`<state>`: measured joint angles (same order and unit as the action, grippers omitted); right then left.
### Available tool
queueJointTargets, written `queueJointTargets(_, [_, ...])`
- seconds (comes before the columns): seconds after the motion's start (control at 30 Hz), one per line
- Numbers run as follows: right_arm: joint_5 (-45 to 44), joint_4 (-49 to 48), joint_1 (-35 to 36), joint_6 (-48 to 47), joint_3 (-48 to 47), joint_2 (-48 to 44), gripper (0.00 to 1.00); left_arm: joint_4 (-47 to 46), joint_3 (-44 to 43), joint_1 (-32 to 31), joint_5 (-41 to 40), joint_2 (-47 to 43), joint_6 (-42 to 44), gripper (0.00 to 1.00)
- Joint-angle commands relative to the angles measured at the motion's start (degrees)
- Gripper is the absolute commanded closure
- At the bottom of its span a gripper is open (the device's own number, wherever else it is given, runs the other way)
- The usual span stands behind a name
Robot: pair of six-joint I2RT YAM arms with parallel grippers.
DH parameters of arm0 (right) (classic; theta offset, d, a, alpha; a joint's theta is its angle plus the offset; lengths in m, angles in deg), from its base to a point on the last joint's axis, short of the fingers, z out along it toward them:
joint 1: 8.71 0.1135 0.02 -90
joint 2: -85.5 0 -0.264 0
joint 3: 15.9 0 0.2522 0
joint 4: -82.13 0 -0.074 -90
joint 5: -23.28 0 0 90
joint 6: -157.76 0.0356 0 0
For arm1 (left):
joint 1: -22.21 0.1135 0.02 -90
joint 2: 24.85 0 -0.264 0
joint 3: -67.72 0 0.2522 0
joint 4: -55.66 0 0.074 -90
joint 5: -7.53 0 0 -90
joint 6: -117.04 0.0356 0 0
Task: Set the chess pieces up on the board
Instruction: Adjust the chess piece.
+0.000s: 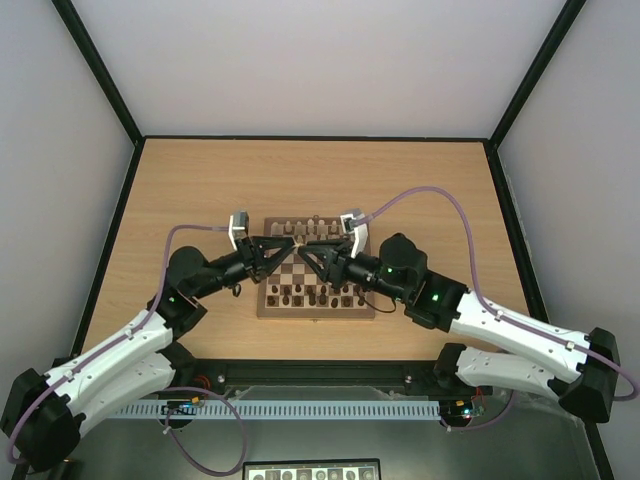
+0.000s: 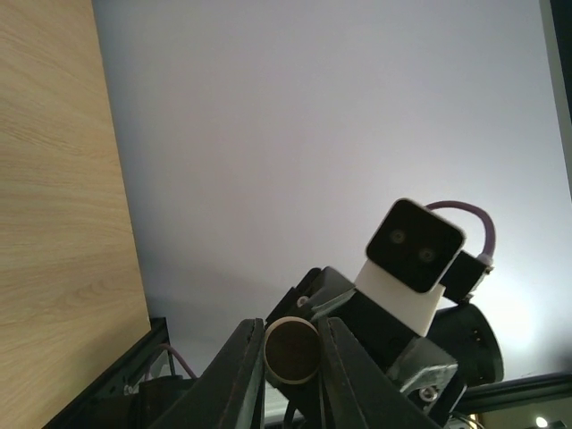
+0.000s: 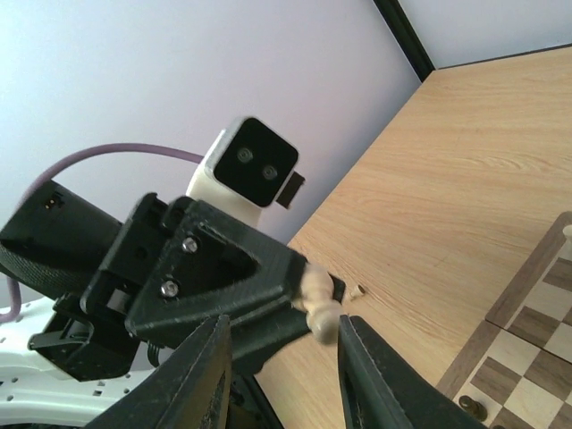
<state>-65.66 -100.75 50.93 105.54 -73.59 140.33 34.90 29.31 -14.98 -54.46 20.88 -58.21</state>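
Note:
My two grippers meet tip to tip over the board point(image 1: 266, 306). The left gripper point(image 2: 291, 353) is shut on a pale chess piece point(image 2: 291, 350), whose round base faces the left wrist camera. In the right wrist view that pale chess piece point(image 3: 320, 304) sticks out sideways from the left gripper's black fingers point(image 3: 241, 286). Its round head lies between the fingers of my right gripper point(image 3: 284, 331), close against the right-hand one. The right jaws stand open, with a wide gap on the left side. From above, the left gripper point(image 1: 295, 244) and right gripper point(image 1: 304, 250) almost touch.
Pale pieces point(image 1: 315, 225) line the board's far rows and dark pieces point(image 1: 315, 293) its near rows. A corner of the board point(image 3: 536, 340) shows at lower right in the right wrist view. A tiny pale bit point(image 3: 358, 289) lies on the wooden table. Black-framed walls enclose the table.

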Motion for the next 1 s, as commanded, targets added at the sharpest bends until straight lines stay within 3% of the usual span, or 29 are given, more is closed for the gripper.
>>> queueJointTargets(0.0, [0.2, -3.1, 0.1, 0.0, -2.8, 1.4, 0.66, -2.6, 0.9, -0.6, 0.1, -0.6, -1.6, 0.98])
queueJointTargets(0.97, [1.2, -2.6, -1.4, 0.9, -1.5, 2.7, 0.76, -2.6, 0.9, -0.7, -0.3, -2.5, -2.2, 0.98])
